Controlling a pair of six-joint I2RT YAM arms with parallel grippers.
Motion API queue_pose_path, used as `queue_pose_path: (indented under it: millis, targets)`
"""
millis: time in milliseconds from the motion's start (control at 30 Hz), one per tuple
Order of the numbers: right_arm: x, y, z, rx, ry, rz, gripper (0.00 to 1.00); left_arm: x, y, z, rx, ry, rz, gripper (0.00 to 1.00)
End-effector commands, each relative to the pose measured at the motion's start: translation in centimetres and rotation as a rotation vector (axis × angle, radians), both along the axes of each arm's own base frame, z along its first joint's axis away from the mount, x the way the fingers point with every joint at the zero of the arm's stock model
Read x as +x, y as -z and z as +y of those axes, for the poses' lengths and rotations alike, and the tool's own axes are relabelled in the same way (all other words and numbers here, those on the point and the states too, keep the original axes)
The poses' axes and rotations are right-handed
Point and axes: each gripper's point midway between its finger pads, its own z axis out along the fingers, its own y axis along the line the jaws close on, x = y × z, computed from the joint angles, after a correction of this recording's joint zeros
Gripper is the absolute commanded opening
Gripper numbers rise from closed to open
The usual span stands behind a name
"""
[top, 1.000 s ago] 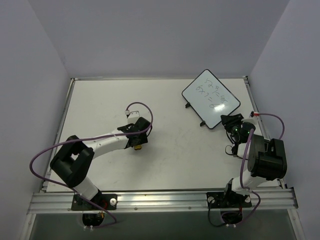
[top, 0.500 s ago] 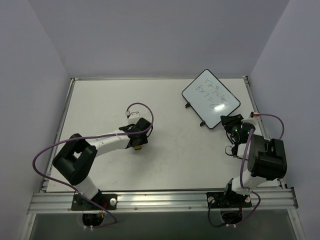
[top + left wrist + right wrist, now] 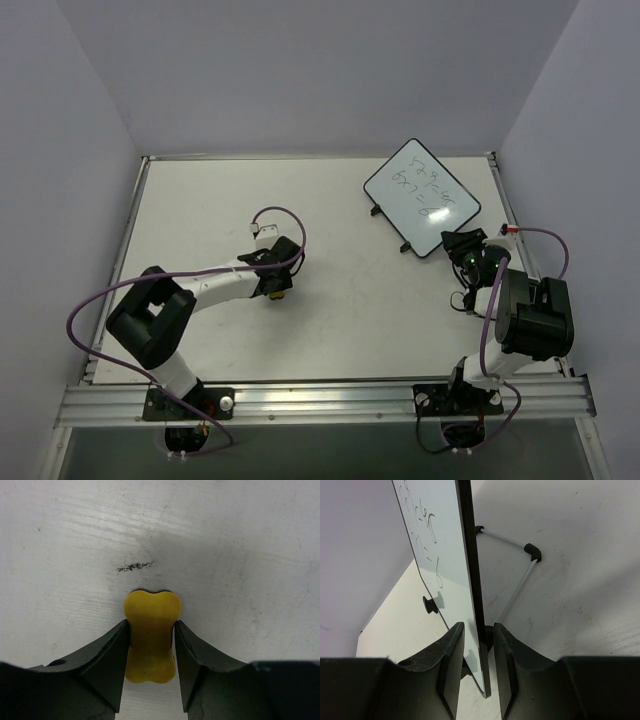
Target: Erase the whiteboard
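Observation:
The whiteboard stands tilted at the table's back right, with dark handwriting on it. In the right wrist view its white face and black frame run edge-on between my fingers. My right gripper is part open around the board's lower near corner. The yellow bone-shaped eraser lies on the table, and only a sliver of it shows in the top view. My left gripper is shut on its narrow waist, both fingers touching it, low over the table's middle.
The board's wire stand with black feet rests on the table behind it. A dark smudge marks the table just beyond the eraser. Purple cables loop off both arms. Side walls enclose the table.
The left arm's elbow has shifted slightly. The left gripper stays at the eraser. The right arm and the whiteboard have not moved.

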Motion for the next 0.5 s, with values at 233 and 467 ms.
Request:
queue_pose_path:
  millis: [233,467]
  targets:
    - [0.7,-2.8,-0.6,-0.027,0.005,-0.105,0.25,0.6,0.4,0.0,-0.030,-0.013,-0.014,0.09]
    - [0.6,-2.8,-0.4,-0.022,-0.005,-0.107,0.26,1.6,-1.7,-0.7,-0.057,-0.001,-0.072,0.02]
